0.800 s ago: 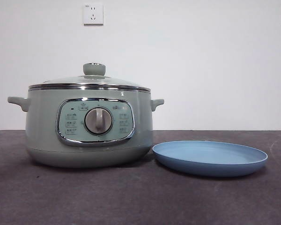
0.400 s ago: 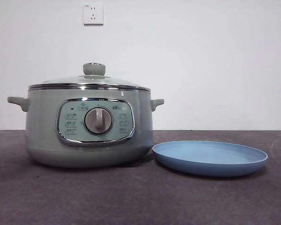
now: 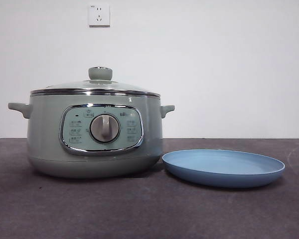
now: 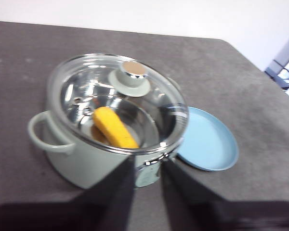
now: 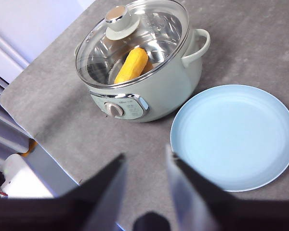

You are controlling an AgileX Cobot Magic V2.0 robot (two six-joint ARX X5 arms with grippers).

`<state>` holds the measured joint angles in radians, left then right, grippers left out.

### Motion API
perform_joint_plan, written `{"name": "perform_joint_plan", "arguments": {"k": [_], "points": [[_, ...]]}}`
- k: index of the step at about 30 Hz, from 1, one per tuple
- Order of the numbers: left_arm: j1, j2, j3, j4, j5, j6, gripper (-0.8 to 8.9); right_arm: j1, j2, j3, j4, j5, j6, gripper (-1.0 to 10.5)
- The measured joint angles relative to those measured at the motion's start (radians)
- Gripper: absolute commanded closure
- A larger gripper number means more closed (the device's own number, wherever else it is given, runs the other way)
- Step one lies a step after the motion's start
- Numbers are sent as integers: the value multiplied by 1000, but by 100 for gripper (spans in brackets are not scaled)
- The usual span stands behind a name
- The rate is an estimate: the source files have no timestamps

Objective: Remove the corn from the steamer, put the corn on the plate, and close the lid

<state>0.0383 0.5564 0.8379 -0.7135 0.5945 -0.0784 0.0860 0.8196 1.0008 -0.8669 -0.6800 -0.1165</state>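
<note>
Left wrist view: the left pincer hangs above the desk with its jaws parted and nothing between them, the steamer just beyond its tips. The right pincer is likewise released and empty, high over the gap between steamer and plate. The lid sits closed on the chrome rim, and through the glass the corn lies slanted on the pot's floor — so nothing can be taken out until the knob is lifted. The likely troubles: the knob is small, round and smooth, and a grip that lands off-centre could slide off or tilt the lid so it scrapes the rim. The plate lies just beside the steamer's base — a lid swung or set down carelessly could knock it.
</note>
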Motion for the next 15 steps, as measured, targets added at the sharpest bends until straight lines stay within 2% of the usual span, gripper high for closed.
{"name": "perform_joint_plan", "arguments": {"k": [2, 15], "points": [[0, 0, 0, 0, 9, 0, 212, 0, 0, 0, 0, 1, 0, 377], [0, 0, 0, -24, 12, 5, 218, 0, 0, 0, 0, 6, 0, 379]]}}
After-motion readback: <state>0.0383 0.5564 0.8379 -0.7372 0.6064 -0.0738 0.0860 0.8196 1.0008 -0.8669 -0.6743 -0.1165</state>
